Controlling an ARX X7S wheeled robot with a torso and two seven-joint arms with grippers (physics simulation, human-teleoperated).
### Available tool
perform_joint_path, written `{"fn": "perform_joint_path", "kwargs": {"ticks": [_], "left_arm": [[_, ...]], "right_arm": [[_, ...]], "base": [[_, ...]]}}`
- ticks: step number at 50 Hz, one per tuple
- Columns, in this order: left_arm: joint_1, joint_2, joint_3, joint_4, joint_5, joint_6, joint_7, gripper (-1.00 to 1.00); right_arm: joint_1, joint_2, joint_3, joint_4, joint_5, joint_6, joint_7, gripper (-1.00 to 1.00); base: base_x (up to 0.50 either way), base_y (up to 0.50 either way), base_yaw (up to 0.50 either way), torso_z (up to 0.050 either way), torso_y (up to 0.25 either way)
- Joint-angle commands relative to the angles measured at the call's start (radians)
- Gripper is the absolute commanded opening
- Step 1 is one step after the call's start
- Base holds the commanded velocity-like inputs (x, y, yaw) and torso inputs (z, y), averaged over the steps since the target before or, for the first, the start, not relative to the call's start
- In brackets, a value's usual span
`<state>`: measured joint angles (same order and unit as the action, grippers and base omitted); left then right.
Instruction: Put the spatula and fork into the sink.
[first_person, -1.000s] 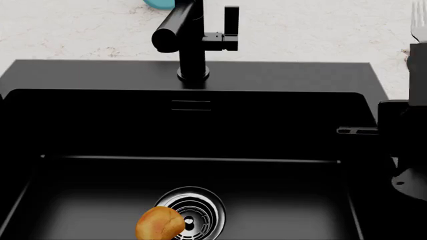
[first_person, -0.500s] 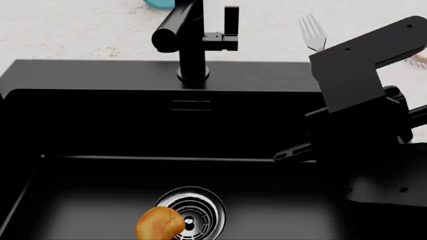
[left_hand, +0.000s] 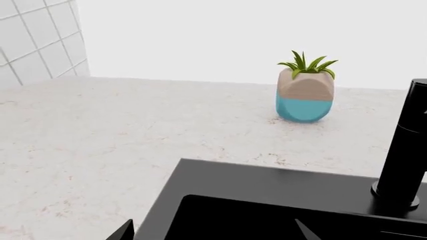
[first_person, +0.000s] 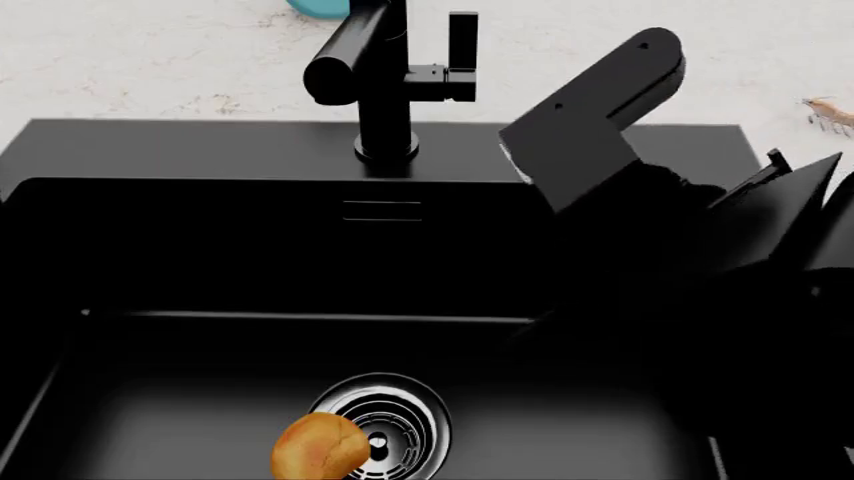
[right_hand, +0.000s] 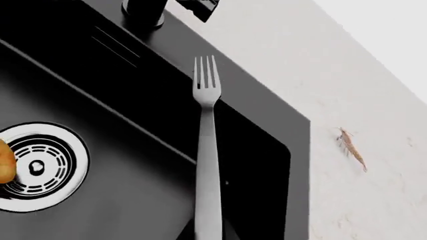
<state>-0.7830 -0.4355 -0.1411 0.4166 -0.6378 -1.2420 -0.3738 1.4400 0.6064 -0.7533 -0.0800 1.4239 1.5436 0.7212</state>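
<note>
A: As the right wrist view shows, where is the fork (right_hand: 207, 150)?
B: Clamped in the right gripper (right_hand: 208, 234), extending ahead over the sink (right_hand: 100, 145). Left gripper: state indeterminable.

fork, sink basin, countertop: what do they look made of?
Fork: looks like metal, a silver-grey satin surface with a soft sheen along the handle. Sink: matte black with almost no reflections, so coated metal or composite; the pictures leave it open. Countertop: off-white with faint speckles and veins, stone-like.
</note>
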Motion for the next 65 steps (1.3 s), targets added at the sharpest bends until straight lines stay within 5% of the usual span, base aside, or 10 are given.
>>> {"fn": "perform_joint_path", "kwargs": {"ticks": [1, 19, 50, 51, 65], "left_arm": [[-0.011, 0.015, -0.022, -0.009, 0.020, -0.006, 0.014, 1.00], [-0.006, 0.013, -0.015, -0.016, 0.018, 0.007, 0.014, 1.00], [0.004, 0.007, -0.018, -0.023, 0.008, 0.019, 0.012, 1.00], [0.004, 0.007, -0.018, -0.024, 0.007, 0.020, 0.012, 1.00], [-0.012, 0.006, -0.004, -0.029, 0.007, 0.014, 0.003, 1.00]], "right_arm": [[0.140, -0.051, -0.242, 0.121, -0.096, -0.001, -0.199, -1.00], [0.103, -0.093, -0.488, 0.190, -0.102, -0.018, -0.305, -1.00], [0.017, -0.151, -0.609, 0.318, -0.173, -0.140, -0.380, -1.00], [0.017, -0.153, -0.592, 0.334, -0.156, -0.135, -0.370, 1.00], [0.112, -0.099, -0.514, 0.275, -0.069, -0.102, -0.341, 1.00]], "base": [[0.00, 0.00, 0.00, 0.000, 0.000], [0.00, 0.00, 0.00, 0.000, 0.000], [0.00, 0.00, 0.00, 0.000, 0.000], [0.00, 0.00, 0.00, 0.000, 0.000], [0.00, 0.00, 0.00, 0.000, 0.000]]}}
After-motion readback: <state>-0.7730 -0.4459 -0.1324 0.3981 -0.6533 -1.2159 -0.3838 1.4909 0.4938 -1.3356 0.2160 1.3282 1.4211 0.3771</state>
